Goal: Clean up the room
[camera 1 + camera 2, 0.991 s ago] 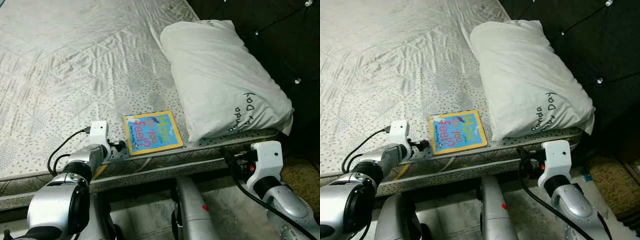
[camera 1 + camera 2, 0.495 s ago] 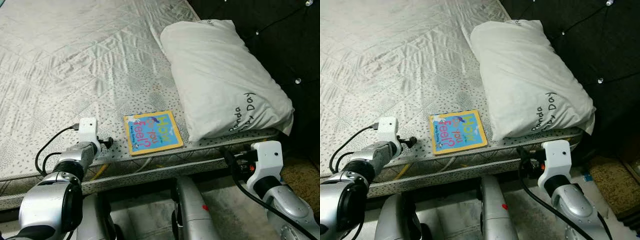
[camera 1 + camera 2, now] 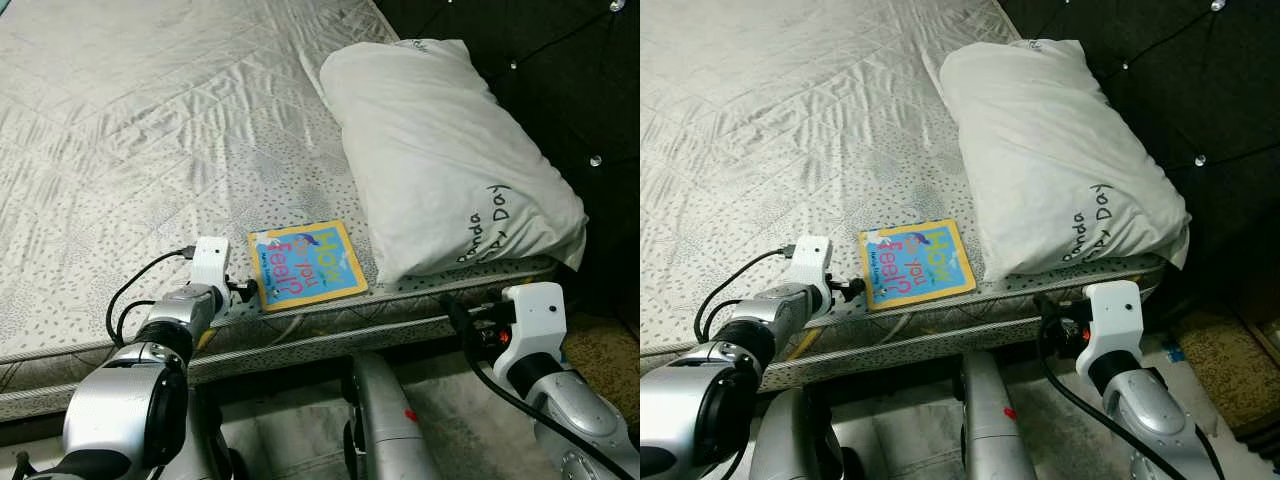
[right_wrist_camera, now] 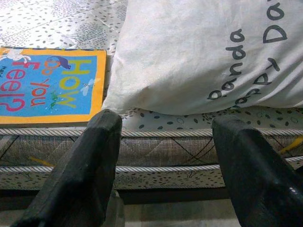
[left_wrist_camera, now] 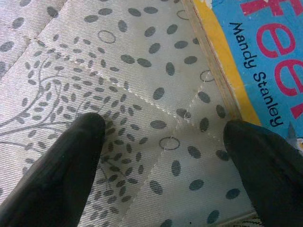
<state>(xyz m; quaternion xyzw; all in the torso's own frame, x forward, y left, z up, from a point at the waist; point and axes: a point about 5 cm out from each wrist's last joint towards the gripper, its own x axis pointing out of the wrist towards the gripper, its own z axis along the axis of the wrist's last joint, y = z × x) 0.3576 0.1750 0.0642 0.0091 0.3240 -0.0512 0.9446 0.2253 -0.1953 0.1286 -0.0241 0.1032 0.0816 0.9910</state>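
One book (image 3: 305, 265) lies flat on the bed (image 3: 150, 130), close to the near edge of the mattress, at about 6 o'clock in the head views. Its cover is blue with a yellow border and coloured lettering; the left wrist view shows the author's name, Mandy Stanley, printed along one side. One white pillow (image 3: 450, 160) lies at 3 o'clock from the book, its near corner just beside the book's right edge; grey writing on the pillowcase reads in part "Panda" and "Day". The mattress is covered in pale quilted fabric with a small grey leaf print, and a dark tufted headboard (image 3: 560, 60) with shiny buttons stands behind the pillow at 1 o'clock.

The left hand (image 5: 165, 142) is released, its two black fingers (image 5: 61, 161) spread wide over the mattress surface, with the book's yellow-bordered edge just beside one fingertip. In the head views this hand (image 3: 243, 291) sits at 9 o'clock of the book, right at the mattress edge, and grasps nothing.

The right hand (image 4: 165, 156) is also released, its two fingers (image 4: 85, 170) parted and empty. It is held low in front of the mattress side, at 4 o'clock from the book and below the pillow's near corner, apart from both. Its wrist view looks along the bed edge at the book and the pillow together.
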